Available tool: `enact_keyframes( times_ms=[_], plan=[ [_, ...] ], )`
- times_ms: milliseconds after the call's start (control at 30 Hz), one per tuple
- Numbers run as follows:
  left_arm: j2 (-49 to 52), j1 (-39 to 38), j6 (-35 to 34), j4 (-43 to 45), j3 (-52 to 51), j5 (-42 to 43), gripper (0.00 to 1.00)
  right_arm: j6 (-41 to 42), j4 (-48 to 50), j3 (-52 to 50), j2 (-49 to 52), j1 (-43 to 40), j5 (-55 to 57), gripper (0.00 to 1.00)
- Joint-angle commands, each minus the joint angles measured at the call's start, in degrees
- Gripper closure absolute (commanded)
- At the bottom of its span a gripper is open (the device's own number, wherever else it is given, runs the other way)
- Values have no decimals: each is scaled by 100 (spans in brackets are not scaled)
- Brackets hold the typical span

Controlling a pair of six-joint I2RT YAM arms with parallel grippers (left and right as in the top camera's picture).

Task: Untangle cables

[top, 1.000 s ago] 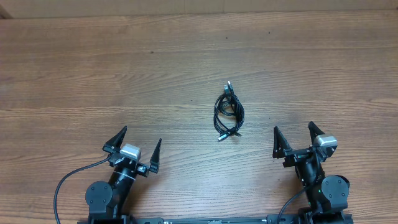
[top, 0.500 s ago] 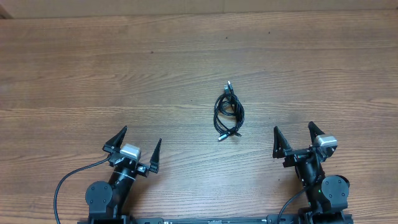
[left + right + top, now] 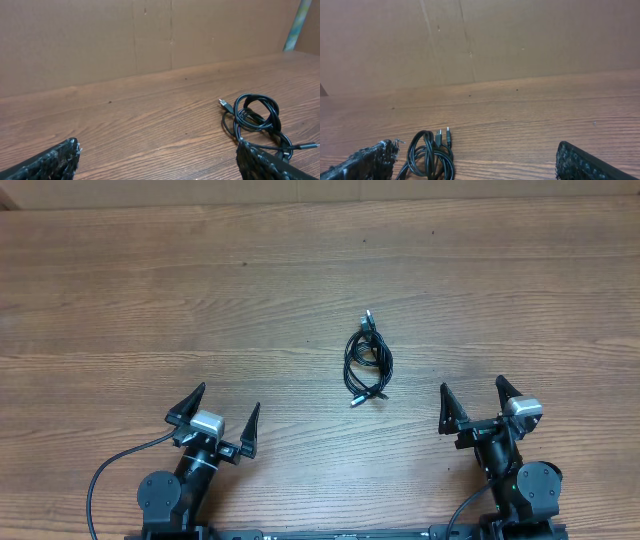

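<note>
A: Where are the cables [image 3: 367,358] sitting?

B: In one small knotted heap on the table [image 3: 150,300], a little right of the middle, with nothing touching them.

A: And the two grippers?

B: Both are at the near edge. The left gripper [image 3: 228,397] has its fingers spread wide and holds nothing. The right gripper [image 3: 471,383] is spread just as wide and is empty too.

A: Which one is closer to the heap?

B: The right one, I'd judge, though not by much. From it the cables lie to the left and slightly farther out. From the left gripper they lie to the right, with more bare wood between.

A: How does the heap run?

B: Its long axis goes near to far, leaning a touch to the right toward the far end. One plug [image 3: 368,314] pokes out at the far end. Another end trails out at the near end, about level with the fingertips of both grippers.

A: So what does the first reach turn on?

B: On coming in sideways, I think. Neither gripper points at the heap. Each wrist camera has it low in a corner, to the right for the left arm and to the left for the right arm. Either arm would need to swing inward and go forward. Since the heap lies near to far, one arm could take the near end and the other the far plug, then pull apart along that line.
</note>
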Motion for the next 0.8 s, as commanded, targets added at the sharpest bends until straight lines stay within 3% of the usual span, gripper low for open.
enact_keyframes(
  times_ms=[0, 267, 600, 767],
  plan=[
    [-48, 24, -76, -11, -22, 70, 0, -22, 44, -59, -57, 0, 72, 0],
    [-48, 24, -79, -11, -22, 85, 0, -22, 44, -59, -57, 0, 72, 0],
    [-46, 24, -616, -20, 13, 87, 0, -22, 44, -59, -57, 0, 72, 0],
    [-46, 24, -719, -391, 262, 61, 1, -22, 44, -59, -57, 0, 72, 0]
  ],
)
